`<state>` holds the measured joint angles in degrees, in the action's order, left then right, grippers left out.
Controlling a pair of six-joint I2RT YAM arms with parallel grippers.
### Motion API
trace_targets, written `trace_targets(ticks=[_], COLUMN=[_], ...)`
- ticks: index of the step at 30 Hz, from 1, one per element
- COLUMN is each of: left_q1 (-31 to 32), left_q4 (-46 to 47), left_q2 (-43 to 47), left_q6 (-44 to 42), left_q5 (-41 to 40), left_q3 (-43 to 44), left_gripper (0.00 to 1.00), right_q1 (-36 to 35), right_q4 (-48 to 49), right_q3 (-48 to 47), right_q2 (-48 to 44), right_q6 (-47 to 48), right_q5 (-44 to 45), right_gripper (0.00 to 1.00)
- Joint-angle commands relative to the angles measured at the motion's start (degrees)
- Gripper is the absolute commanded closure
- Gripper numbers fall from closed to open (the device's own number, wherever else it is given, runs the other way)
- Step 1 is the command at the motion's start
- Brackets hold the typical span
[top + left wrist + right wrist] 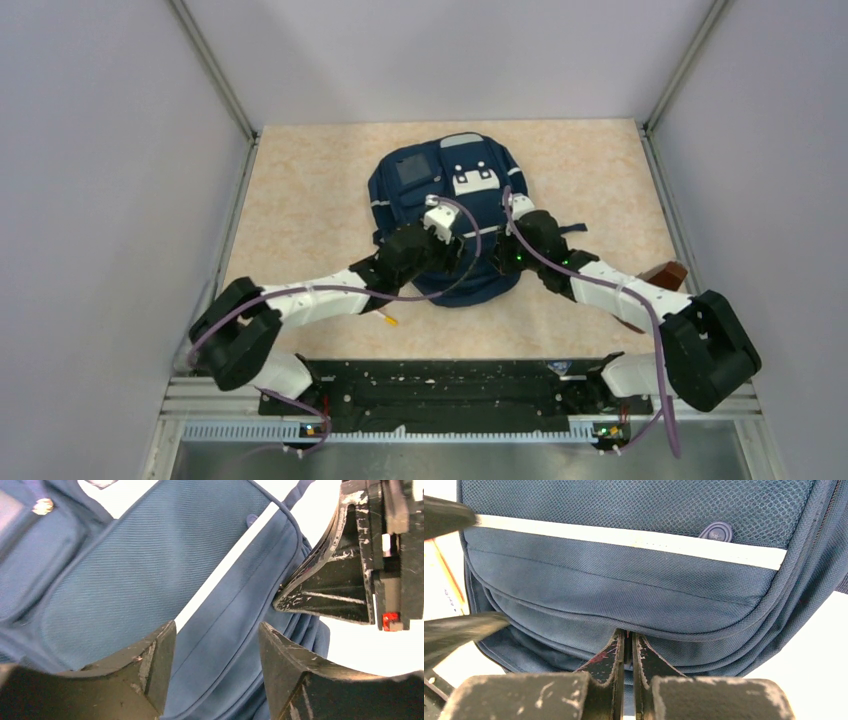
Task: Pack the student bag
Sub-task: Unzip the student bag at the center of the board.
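I see the bag (420, 185) lying flat in the middle of the table (320, 180), a bit toward the top of the overhead picture. Both arms reach in from the bottom and meet over its lower half. The left gripper (216, 630) sits over the blue cloth with its two fingers standing apart. Cloth shows in the gap between them, and I do not see them squeezing it. The right gripper (626, 636) is closed tight, finger against finger. Its tips touch the rounded seam at the bag's lower edge. I cannot tell if a bit of cloth or a zip pull is caught between them. In the left wrist picture, the right gripper comes in from the upper right and its tip rests against the bag's edge, just beside the left one. A white stripe (624, 537) runs across the bag above the right gripper's tips. A pencil (388, 320) lies on the table near the bag's lower left edge, under the left arm. A brown thing (668, 272) sits at the right side of the table, partly hidden behind the right arm.
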<state>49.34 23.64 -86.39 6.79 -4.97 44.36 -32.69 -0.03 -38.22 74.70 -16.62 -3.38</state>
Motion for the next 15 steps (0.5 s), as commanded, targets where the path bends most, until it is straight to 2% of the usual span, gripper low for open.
trace_targets(ticks=[1, 4, 6, 9, 15], left_q1=[-1.37, -4.67, -8.76, -14.21, -18.85], left_q4=[-4.85, -12.72, -15.87, -12.69, -4.17], left_q2=[9.17, 12.6, 13.37, 13.88, 12.62], left_q6=[-0.62, 6.44, 12.96, 20.53, 24.79], left_q5=[-4.46, -8.61, -7.5, -2.43, 2.15], left_q3=[-3.5, -3.27, -3.13, -5.82, -9.62], left_gripper=[0.33, 0.32, 0.32, 0.32, 0.33], right_q1=[1.65, 2.25, 2.36, 2.36, 2.36], right_q4=[2.23, 2.06, 1.94, 1.83, 1.34], right_q3=[0.77, 0.67, 0.69, 0.69, 0.8], right_q2=[0.57, 0.64, 0.67, 0.54, 0.29], right_q6=[-0.89, -0.8, -0.66, -0.63, -0.78], right_q5=[-1.7, -1.98, -1.77, -1.78, -2.56], right_gripper=[1.0, 1.0, 1.0, 1.0, 1.0])
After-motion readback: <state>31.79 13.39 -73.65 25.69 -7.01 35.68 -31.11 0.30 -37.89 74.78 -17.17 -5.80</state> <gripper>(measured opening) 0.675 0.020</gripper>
